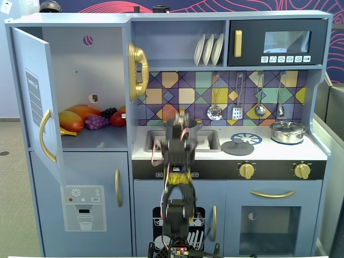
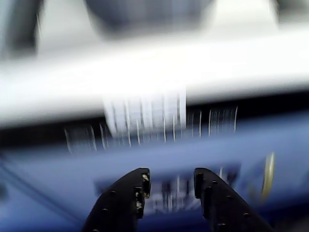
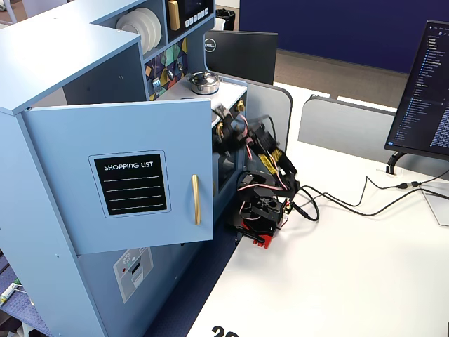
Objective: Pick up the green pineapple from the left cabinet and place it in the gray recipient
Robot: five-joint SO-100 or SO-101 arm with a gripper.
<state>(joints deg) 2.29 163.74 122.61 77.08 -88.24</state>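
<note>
The left cabinet (image 1: 75,70) stands open, its door (image 1: 32,97) swung out to the left; the door also shows in a fixed view (image 3: 126,175). On its shelf lie orange and yellow toy fruits (image 1: 75,118), purple grapes (image 1: 97,122) and a red piece. No green pineapple shows in any view. My gripper (image 2: 170,176) is open and empty in the blurred wrist view, facing the kitchen's front below the counter. A blurred dark-gray round form (image 2: 149,14), probably the gray recipient, sits at the top of that view. My arm (image 1: 177,156) stands in front of the sink and hides its middle.
A gray lid (image 1: 238,146) lies on the stove beside a shiny steel pot (image 1: 288,130). Utensils hang on the tiled wall, plates (image 1: 208,49) stand on the shelf and the microwave (image 1: 279,43) is top right. Cables (image 3: 337,200) and a monitor (image 3: 424,91) are on the white desk.
</note>
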